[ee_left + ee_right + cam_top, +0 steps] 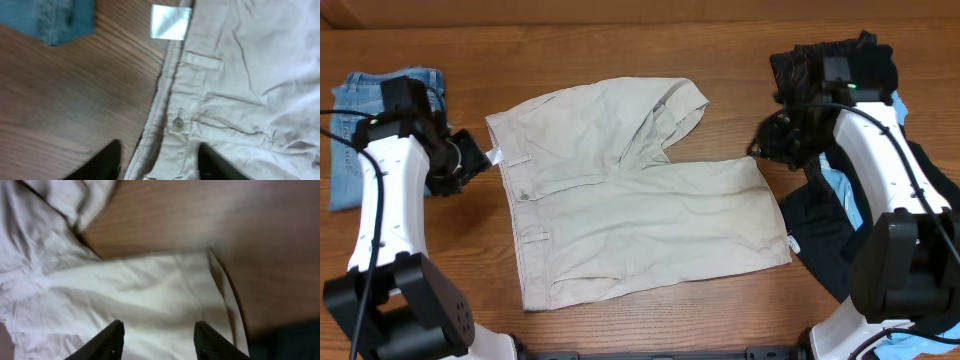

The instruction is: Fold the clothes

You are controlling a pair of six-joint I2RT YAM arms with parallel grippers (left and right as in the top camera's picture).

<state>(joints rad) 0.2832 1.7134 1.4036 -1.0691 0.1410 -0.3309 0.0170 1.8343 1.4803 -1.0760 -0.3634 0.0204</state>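
— Brown wooden table, seen from above. Spread across the middle: cream shorts, waistband toward the left arm, legs toward the right.

— Lying flat?

— Mostly. Far leg turned up and bunched at the hem; near leg laid out smooth, with light creases.

— Left gripper?

— Just beside the waistband, well above the wood. Seen from the wrist: black fingers spread apart above the waistband edge, nothing pinched between. Released, then, and empty.

— Anything worth noting along that waistband?

— White label poking out onto the bare wood. Next to it a belt loop, then a pale button closer to the fingers.

— And the right gripper?

— Near the far corner of the near leg's hem. From its own camera: jaws parted over pale cloth, no fold caught in the gap. Likewise let go, grasping nothing.

— Around the edges?

— Light-blue jeans at the far left, partly behind the left arm. On the right, a heap of dark garments just beside the leg hem, with a sky-blue piece in among them, under the right arm.
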